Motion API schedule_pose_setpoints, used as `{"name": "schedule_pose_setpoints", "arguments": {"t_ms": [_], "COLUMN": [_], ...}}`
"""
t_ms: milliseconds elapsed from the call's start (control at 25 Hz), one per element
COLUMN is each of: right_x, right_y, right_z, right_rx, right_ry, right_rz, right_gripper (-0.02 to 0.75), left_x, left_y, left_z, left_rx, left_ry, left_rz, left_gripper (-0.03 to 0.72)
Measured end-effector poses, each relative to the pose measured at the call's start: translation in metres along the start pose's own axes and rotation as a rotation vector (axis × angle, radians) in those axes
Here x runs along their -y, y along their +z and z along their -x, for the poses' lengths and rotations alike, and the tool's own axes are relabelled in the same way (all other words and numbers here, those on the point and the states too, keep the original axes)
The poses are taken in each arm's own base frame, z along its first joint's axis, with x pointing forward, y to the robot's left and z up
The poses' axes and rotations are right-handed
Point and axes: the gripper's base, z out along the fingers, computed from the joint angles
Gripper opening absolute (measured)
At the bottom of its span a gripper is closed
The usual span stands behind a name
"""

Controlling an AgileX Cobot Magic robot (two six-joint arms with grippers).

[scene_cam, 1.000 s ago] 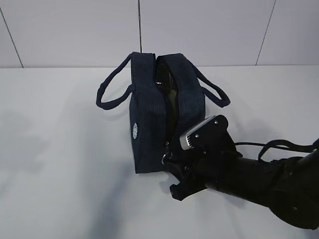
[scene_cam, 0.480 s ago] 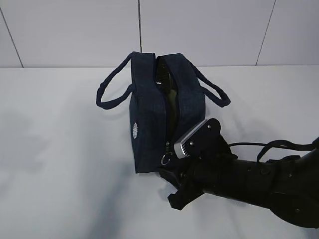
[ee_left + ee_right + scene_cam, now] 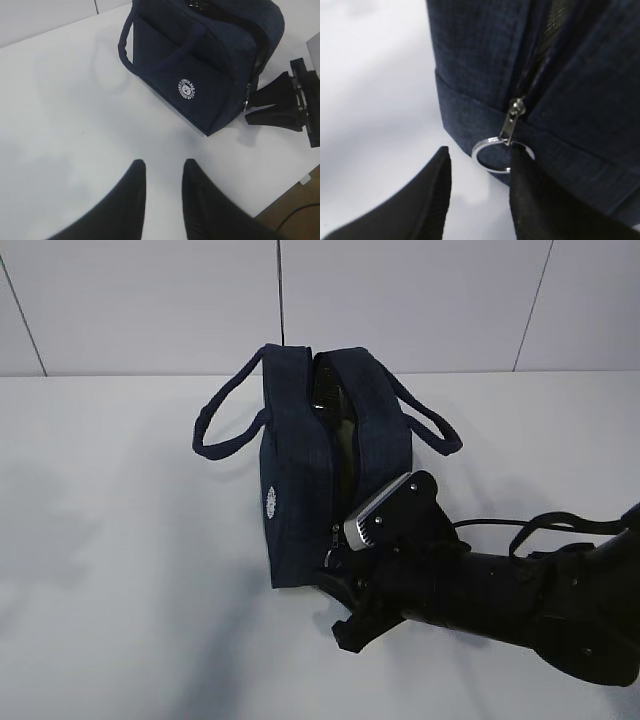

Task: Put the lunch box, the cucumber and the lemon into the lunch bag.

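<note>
Dark navy boxy fabric lunch bag stands on the white desk, roughly centre in the exterior view, end face toward camera. Two loop handles droop out to either side. Top zipper is partly open; a dark gap runs along the top, with something dark and glossy inside that cannot be identified. Small round white logo on the bag's side panel, clear in the left wrist view.

Silver ring pull hangs from the zipper slider at the bag's near lower end, just above the desk. Right pincer is spread, black fingers on both sides of the ring: one finger stands apart to its left, the other overlaps the ring's right edge. Whether that finger really touches the ring, cannot tell; ring is not pinched. In the exterior view the right arm comes in from lower right, pincer tip right at the bag's near bottom corner, silver camera block on the wrist.

Left pincer is spread a little, nothing between its fingers, hovering over bare desk, well apart from the bag, which sits at upper right of that view. Right pincer also shows at the right edge there, just beside the bag's end.
</note>
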Motion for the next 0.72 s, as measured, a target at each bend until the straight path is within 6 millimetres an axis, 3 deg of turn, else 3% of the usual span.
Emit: {"name": "schedule_pose_setpoints", "arguments": {"t_ms": [720], "right_x": [0.004], "right_y": [0.007], "right_z": [-0.004], "right_rx": [-0.103], "right_ry": [-0.004], "right_rz": [-0.02], "right_gripper": [0.295], "left_x": [0.0], "left_y": [0.0], "left_z": [0.0], "left_rx": [0.0], "left_ry": [0.0], "left_rz": [0.0], "left_gripper": [0.166]}}
